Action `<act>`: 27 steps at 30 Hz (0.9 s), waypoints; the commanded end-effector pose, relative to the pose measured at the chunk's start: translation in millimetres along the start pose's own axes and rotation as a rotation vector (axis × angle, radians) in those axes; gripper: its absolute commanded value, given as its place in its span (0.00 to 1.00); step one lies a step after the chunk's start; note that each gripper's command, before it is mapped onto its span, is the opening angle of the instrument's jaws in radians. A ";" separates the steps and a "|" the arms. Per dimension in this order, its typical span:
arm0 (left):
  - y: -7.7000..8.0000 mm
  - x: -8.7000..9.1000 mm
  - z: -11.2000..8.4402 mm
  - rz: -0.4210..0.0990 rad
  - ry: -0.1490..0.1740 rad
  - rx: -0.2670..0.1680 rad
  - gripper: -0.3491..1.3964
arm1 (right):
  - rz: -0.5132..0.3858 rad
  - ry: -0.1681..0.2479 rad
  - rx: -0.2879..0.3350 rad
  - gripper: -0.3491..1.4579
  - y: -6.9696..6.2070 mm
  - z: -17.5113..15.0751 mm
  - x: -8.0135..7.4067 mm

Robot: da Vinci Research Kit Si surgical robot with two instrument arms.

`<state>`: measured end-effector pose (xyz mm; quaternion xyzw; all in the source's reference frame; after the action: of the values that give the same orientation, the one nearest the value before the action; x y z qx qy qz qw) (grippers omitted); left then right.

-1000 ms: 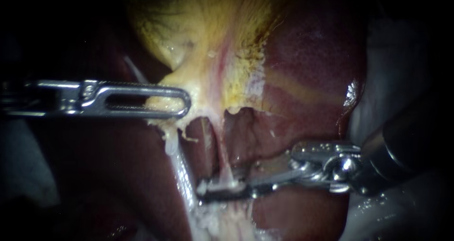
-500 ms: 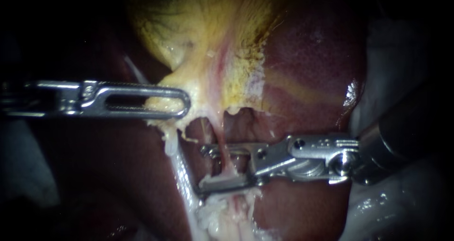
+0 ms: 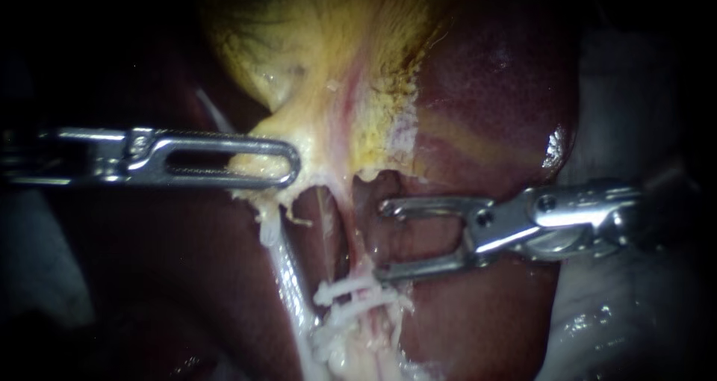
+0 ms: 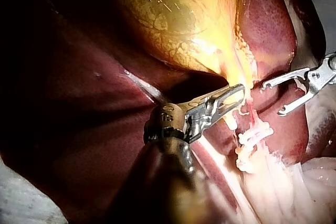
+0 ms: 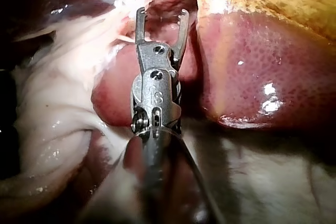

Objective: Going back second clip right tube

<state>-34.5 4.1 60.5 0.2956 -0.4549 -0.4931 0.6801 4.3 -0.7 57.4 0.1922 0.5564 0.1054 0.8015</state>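
Two clips (image 3: 355, 290) sit across the right tube (image 3: 357, 255) below the gallbladder (image 3: 314, 67), which my left instrument's end effector (image 3: 291, 160) clamps, while my right instrument's end effector (image 3: 383, 240) stands apart and empty beside that tube, so I judge backing off is next, needing a straight pull clear.

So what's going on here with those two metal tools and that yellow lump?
Two slim metal instruments work on a pig's yellowish gallbladder and dark red liver. The left instrument grips the gallbladder's lower edge, jaws shut on it. The thin pink tube below carries two white clips. The right instrument sits beside that tube, close to the clips, jaws open and empty.
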 end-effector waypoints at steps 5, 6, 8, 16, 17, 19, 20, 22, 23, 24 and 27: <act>0.1 0.3 0.3 0.002 -0.001 -0.002 0.00 | -0.044 -0.001 0.001 0.47 0.2 -1.7 1.2; 0.2 0.4 0.5 0.002 -0.002 -0.002 0.00 | -0.050 -0.001 0.001 0.47 0.2 -1.8 1.3; 0.4 0.8 0.9 0.011 -0.004 -0.005 0.00 | -0.060 0.002 0.001 0.47 0.2 -1.9 1.5; 2.0 2.4 4.0 0.007 0.002 0.000 0.00 | -0.092 0.012 0.000 0.47 0.2 -2.1 1.9; 2.3 2.5 4.4 0.002 0.005 -0.001 0.00 | -0.091 0.014 -0.001 0.47 0.2 -2.2 2.0; 2.8 2.3 5.5 0.003 0.007 0.001 0.00 | -0.096 0.017 -0.001 0.47 0.2 -2.3 2.1; 3.0 2.2 6.0 0.003 0.006 0.000 0.00 | -0.102 0.017 -0.001 0.47 0.2 -2.4 2.1; 3.7 1.7 7.4 0.004 0.006 0.000 0.00 | -0.100 0.017 0.000 0.47 0.2 -2.5 2.3; 3.9 1.6 7.9 0.004 0.007 0.001 0.00 | -0.106 0.017 0.000 0.47 0.3 -2.6 2.3; 4.1 1.6 8.4 0.005 0.007 0.002 0.00 | -0.105 0.020 -0.001 0.47 0.3 -2.6 2.4; 4.7 2.4 9.6 0.012 0.019 -0.001 0.00 | -0.105 0.023 -0.001 0.47 0.2 -2.8 2.5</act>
<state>-41.2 3.7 69.5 0.2982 -0.4499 -0.4841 0.6887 2.6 1.0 54.4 0.1614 0.5747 0.0656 0.7996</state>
